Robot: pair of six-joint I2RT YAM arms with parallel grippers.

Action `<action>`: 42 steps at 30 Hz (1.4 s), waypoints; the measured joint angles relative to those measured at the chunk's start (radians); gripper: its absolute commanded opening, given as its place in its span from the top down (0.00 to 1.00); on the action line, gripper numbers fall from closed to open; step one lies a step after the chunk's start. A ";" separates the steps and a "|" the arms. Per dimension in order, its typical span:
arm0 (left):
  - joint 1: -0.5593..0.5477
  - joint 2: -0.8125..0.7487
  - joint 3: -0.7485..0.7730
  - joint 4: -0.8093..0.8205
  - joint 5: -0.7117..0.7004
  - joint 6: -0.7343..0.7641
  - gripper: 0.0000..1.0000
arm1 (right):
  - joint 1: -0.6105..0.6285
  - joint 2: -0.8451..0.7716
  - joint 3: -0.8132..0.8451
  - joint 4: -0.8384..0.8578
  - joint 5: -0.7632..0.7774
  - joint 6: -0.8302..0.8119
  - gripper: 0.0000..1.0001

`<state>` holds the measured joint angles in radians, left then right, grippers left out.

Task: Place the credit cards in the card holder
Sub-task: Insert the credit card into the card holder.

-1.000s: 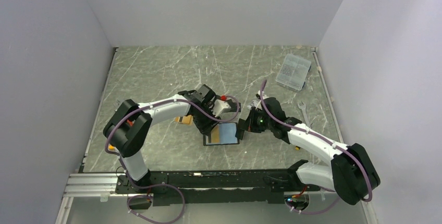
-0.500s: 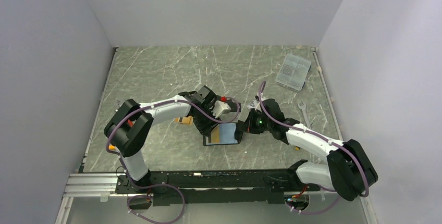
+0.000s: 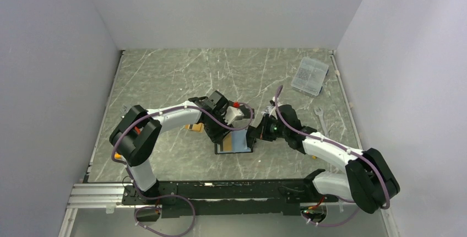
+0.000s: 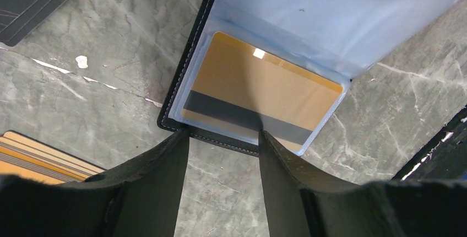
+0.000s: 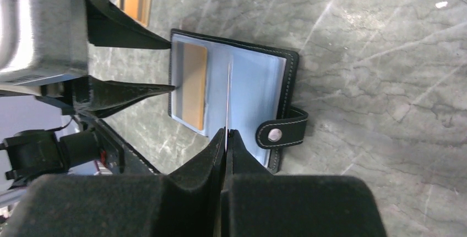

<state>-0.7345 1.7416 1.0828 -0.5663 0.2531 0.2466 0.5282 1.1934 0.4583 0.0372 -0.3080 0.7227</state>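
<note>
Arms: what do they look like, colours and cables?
The left arm and right arm have white shells, black joints and a purple cable each. The left end effector and right end effector have black tapered fingers. A green light shows on the right wrist.

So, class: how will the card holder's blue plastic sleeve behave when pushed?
Probably floppy: the sleeve looks like thin, see-through film. Likely slippery too: the same film shows glare over the gold card.
</note>
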 measured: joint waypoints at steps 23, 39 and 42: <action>0.167 -0.131 -0.002 -0.046 0.241 0.113 0.41 | 0.070 0.197 -0.061 0.344 -0.141 0.195 1.00; 0.081 -0.089 0.010 -0.064 0.253 0.261 0.53 | 0.037 0.237 -0.001 0.335 -0.151 0.158 1.00; 0.033 -0.086 -0.038 -0.031 0.208 0.286 0.53 | 0.011 0.242 0.030 0.311 -0.161 0.131 1.00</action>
<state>-0.7013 1.6558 1.0447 -0.5972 0.4606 0.5327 0.5388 1.4353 0.4881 0.3477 -0.4690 0.8539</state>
